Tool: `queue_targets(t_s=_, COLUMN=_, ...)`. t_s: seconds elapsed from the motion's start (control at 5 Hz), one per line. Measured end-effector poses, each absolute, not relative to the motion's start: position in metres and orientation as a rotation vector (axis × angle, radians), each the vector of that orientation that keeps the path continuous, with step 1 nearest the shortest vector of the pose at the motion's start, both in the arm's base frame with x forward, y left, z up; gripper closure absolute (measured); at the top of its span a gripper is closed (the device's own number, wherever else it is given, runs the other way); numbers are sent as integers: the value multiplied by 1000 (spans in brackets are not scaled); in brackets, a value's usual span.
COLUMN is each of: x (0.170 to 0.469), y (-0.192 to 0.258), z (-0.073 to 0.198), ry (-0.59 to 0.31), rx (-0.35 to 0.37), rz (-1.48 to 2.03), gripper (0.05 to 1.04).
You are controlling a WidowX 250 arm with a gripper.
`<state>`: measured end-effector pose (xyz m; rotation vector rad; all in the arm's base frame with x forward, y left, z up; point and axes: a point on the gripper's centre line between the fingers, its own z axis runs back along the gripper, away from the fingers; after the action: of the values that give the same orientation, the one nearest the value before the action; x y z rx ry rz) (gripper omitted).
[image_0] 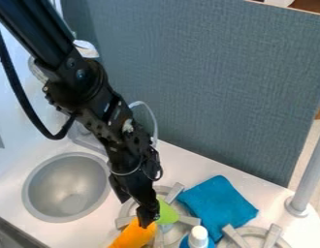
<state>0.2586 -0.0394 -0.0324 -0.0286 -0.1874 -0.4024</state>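
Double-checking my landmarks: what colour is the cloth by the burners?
The cloth is a plain teal blue, clearest in the camera view.

Toy kitchen, with small sink (pixel 40 196) and burners (pixel 183 219)

On the tabletop (pixel 188 162), a sink (pixel 67 189) lies left, one burner (pixel 125 222) in the middle, another (pixel 274 235) at front right. A toy carrot (pixel 132 236) is over the middle burner, at the claw (pixel 147 218). A cloth (pixel 217 203) lies right of that burner, behind a bottle (pixel 199 236). A post (pixel 310 177) stands far right; a partition (pixel 214 82) rises behind.
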Motion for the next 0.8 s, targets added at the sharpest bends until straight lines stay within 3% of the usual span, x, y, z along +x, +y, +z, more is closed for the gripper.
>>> queue_targets(t_s=0.8, x=255, y=-44, z=-64, ry=-189, rx=23, rz=-425, gripper=80)
